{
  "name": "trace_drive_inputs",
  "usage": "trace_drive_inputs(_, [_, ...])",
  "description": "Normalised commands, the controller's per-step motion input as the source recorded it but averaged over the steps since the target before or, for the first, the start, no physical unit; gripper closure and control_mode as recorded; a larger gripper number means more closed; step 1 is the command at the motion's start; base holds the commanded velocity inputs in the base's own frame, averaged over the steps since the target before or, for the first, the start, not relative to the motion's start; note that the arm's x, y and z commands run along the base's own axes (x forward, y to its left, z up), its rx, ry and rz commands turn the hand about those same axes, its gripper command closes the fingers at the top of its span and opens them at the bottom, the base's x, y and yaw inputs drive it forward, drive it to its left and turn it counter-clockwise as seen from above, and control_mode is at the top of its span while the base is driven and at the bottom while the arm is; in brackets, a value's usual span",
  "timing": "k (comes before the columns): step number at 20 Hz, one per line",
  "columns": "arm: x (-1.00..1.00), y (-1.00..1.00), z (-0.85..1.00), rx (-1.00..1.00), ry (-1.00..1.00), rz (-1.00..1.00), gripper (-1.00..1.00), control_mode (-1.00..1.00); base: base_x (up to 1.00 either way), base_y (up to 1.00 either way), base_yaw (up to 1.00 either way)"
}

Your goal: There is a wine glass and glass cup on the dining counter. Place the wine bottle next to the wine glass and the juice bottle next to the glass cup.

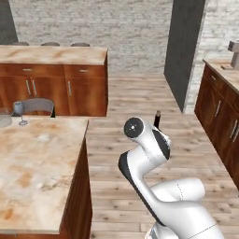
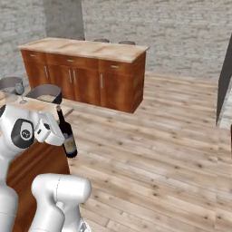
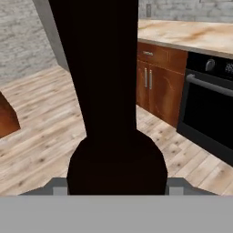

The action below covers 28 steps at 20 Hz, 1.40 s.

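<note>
One bottle, the wine bottle [image 2: 67, 133], is clamped in the tool [image 2: 58, 132] and hangs over bare floor, clear of any worktop. In the right base view the tool's white body meets the bottle's upper body from the side; the dark body with its tan label stands nearly upright, neck tipped slightly toward the arm. The left base view shows just the slim neck [image 1: 157, 119] above the arm's elbow. In the hand view the bottle [image 3: 109, 91] rises as a broad black column between the two small grey finger tips, so the jaws are closed on its body and not standing free.

The relation that governs the coming move, as a judgement: the wine glass [image 1: 19, 112] stands at the far end of the dining counter [image 1: 42, 168], to the arm's left and somewhat forward of the held bottle. The glass cup [image 1: 3, 119] sits just beside the glass, further left, cut by the frame edge. The bottle's long axis is already vertical, so the carry calls chiefly for a leftward sweep over the stone edge, with the bottle's base kept above the worktop. The setting-down spot should lie on the open side of the stem, away from the cup. The stemmed glass looks easy to topple if the bottle brushes it.
</note>
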Motion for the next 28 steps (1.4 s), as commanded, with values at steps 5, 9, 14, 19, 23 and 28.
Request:
trace_drive_inputs(5, [0.00,0.00,0.00,0.00,0.00,0.00,1.00,1.00,0.57,-0.39,0.12])
trace_drive_inputs(9, [0.00,0.00,0.00,0.00,0.00,0.00,1.00,1.00,0.56,-0.39,0.14])
trace_drive_inputs(14, [0.00,0.00,0.00,0.00,0.00,0.00,1.00,1.00,0.56,-0.38,0.15])
trace_drive_inputs(19, [0.00,0.00,0.00,0.00,0.00,0.00,1.00,1.00,0.56,-0.37,0.17])
trace_drive_inputs(23, [0.00,0.00,0.00,0.00,0.00,0.00,1.00,1.00,0.56,-0.36,0.21])
trace_drive_inputs(28, [0.00,0.00,0.00,0.00,0.00,0.00,1.00,1.00,0.54,-0.31,0.28])
